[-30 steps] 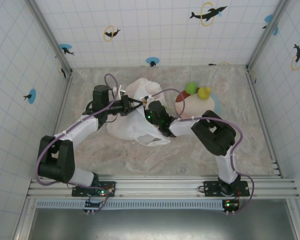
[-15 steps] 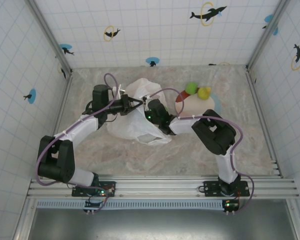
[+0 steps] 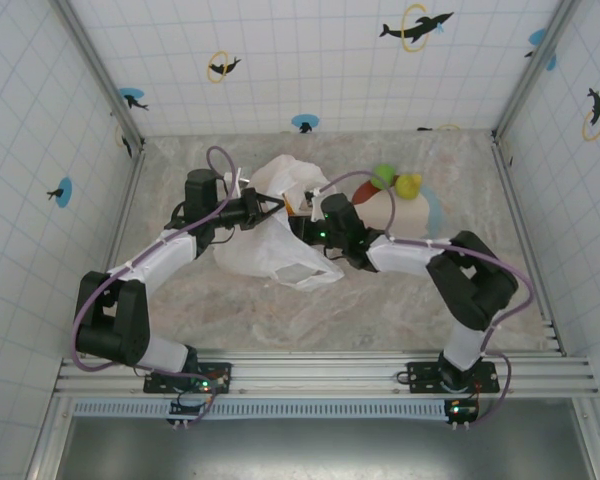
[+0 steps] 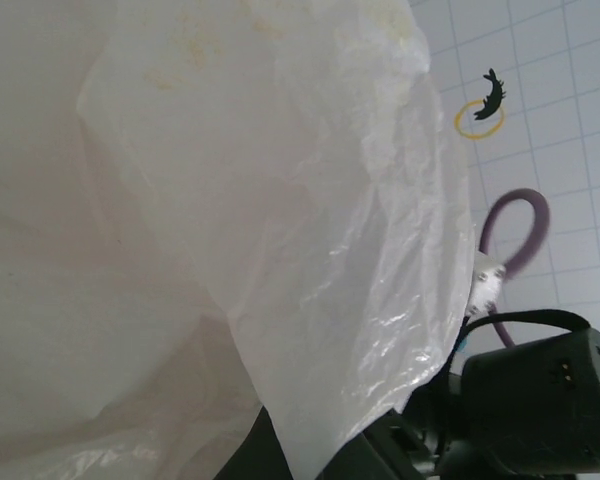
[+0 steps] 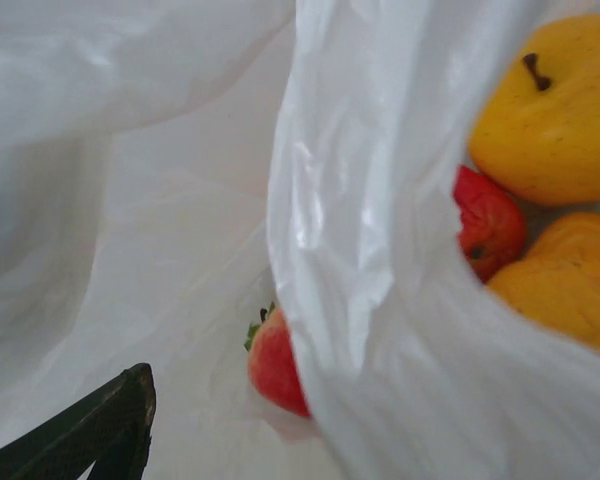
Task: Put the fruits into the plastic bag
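The white plastic bag (image 3: 270,245) lies crumpled at the table's middle, and my left gripper (image 3: 265,208) is shut on its upper edge, holding the mouth up. In the left wrist view the plastic bag (image 4: 280,230) drapes over my dark fingers. My right gripper (image 3: 302,222) is at the bag's mouth, open, with one dark finger (image 5: 110,430) showing. Inside the bag lie a strawberry (image 5: 275,360), a yellow fruit (image 5: 545,110), a red fruit (image 5: 490,225) and an orange one (image 5: 570,280), none of them touching the finger. A green lime (image 3: 383,177) and a yellow fruit (image 3: 409,185) sit on the plate (image 3: 380,210).
The plate lies right of the bag, just behind my right forearm. The right arm's dark wrist (image 4: 540,400) and purple cable (image 4: 515,225) sit close beside the bag. Tiled walls and metal rails enclose the table on three sides.
My right arm has swung its elbow out to the right and the gripper has drawn back a little toward the bag's mouth. The left gripper and bag have held still.
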